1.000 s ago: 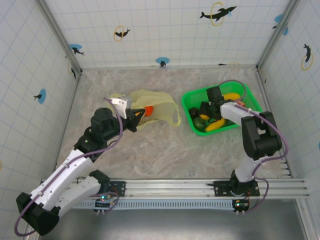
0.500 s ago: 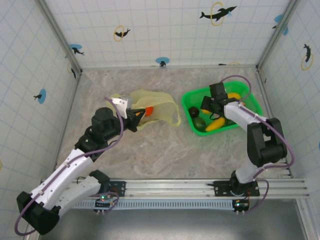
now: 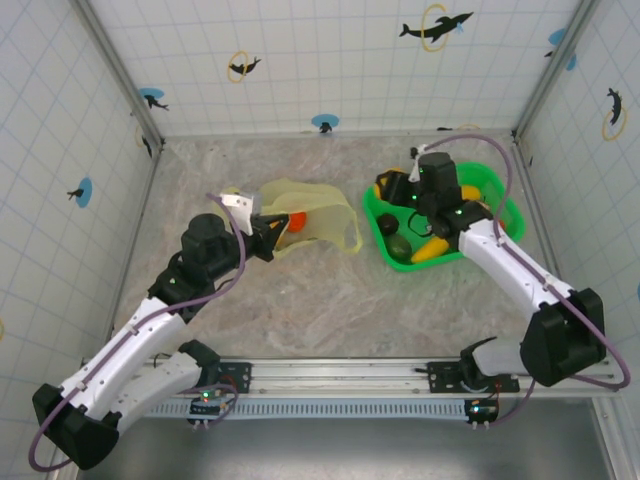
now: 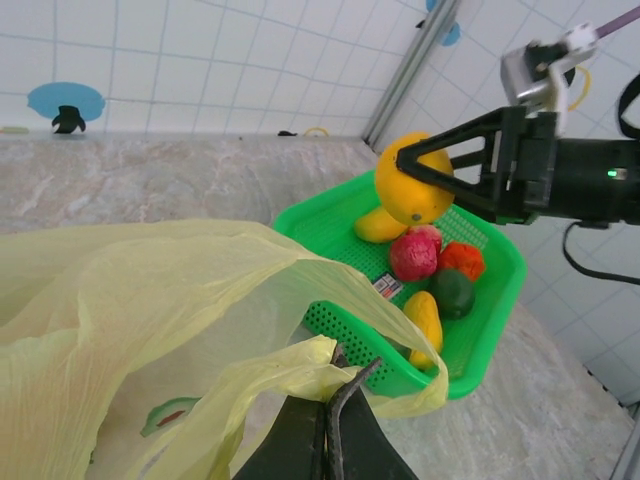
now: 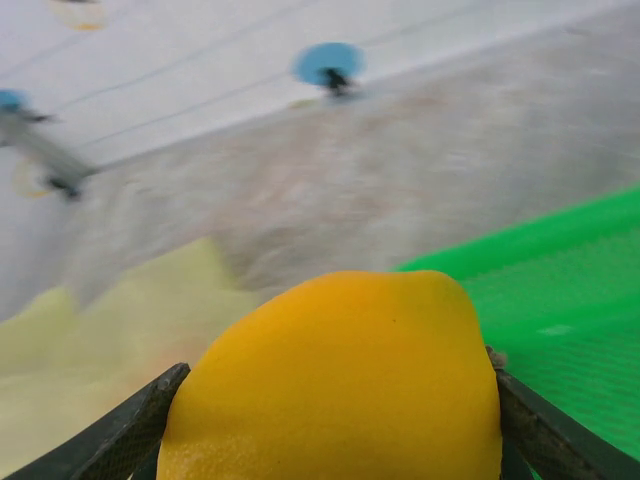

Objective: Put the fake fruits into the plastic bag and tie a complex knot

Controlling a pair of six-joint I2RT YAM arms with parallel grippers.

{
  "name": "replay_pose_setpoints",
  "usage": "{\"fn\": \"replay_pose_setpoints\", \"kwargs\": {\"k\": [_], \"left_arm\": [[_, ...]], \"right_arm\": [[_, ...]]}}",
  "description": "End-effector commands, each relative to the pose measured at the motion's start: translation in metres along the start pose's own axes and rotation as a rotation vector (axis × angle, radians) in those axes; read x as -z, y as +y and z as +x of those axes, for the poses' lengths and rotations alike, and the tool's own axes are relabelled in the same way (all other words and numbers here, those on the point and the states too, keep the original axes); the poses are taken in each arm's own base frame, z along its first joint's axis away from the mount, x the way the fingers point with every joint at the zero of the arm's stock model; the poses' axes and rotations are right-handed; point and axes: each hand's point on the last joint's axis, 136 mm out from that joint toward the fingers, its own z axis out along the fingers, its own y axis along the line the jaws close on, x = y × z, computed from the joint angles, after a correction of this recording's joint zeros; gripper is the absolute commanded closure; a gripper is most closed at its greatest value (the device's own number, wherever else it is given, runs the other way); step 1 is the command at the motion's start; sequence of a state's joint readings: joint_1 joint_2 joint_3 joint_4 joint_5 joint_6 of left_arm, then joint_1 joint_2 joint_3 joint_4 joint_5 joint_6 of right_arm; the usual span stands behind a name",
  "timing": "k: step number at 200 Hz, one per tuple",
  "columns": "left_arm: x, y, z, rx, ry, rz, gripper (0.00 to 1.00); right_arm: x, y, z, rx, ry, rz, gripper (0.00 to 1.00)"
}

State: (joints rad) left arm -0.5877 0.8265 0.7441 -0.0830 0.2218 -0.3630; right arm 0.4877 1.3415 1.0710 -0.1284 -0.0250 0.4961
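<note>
The right hand [image 3: 393,186], clamped on a round yellow-orange plastic fruit [image 4: 413,178], had risen above the rim of the green plastic basket [image 4: 497,262]. Beside the basket, the left hand [image 4: 335,392] pinched the translucent yellow-green bag [image 4: 130,300] open; the fruit needed releasing well inside its mouth.

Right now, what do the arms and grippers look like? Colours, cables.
The left arm and right arm have white shells, black joints and a purple cable looped along each. The left gripper and right gripper are black with slim tapered fingers; the right's are open triangular frames, with a green LED on its body.
</note>
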Motion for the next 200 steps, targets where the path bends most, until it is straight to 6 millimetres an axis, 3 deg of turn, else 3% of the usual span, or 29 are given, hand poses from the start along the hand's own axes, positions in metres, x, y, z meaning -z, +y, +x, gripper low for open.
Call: {"fn": "replay_pose_setpoints", "kwargs": {"k": [1, 19, 43, 78, 91, 116, 152, 175, 200], "left_arm": [[0.007, 0.001, -0.016, -0.025, -0.041, -0.026, 1.0], [0.008, 0.002, -0.016, -0.023, -0.043, -0.035, 1.0], [0.01, 0.004, -0.015, -0.023, -0.044, -0.044, 1.0], [0.013, 0.005, -0.016, -0.021, -0.054, -0.053, 1.0], [0.014, 0.005, -0.016, -0.021, -0.056, -0.055, 1.0], [0.017, 0.005, -0.018, -0.024, -0.068, -0.061, 1.0], [0.023, 0.006, -0.02, -0.032, -0.091, -0.068, 1.0], [0.027, 0.006, -0.022, -0.038, -0.111, -0.07, 1.0], [0.028, 0.006, -0.018, -0.046, -0.106, -0.068, 1.0]], "right_arm": [[0.015, 0.071, -0.007, 0.119, -0.043, -0.211, 0.35], [0.022, 0.108, 0.013, 0.173, -0.015, -0.334, 0.36], [0.023, 0.137, 0.046, 0.233, 0.04, -0.445, 0.36], [0.01, 0.158, 0.093, 0.294, 0.154, -0.516, 0.36], [0.0, 0.157, 0.106, 0.294, 0.188, -0.504, 0.36], [-0.021, 0.162, 0.113, 0.27, 0.177, -0.516, 0.36], [-0.071, 0.175, 0.133, 0.257, 0.216, -0.49, 0.35], [-0.107, 0.184, 0.124, 0.245, 0.158, -0.428, 0.34], [-0.142, 0.193, 0.102, 0.206, 0.075, -0.365, 0.33]]}}
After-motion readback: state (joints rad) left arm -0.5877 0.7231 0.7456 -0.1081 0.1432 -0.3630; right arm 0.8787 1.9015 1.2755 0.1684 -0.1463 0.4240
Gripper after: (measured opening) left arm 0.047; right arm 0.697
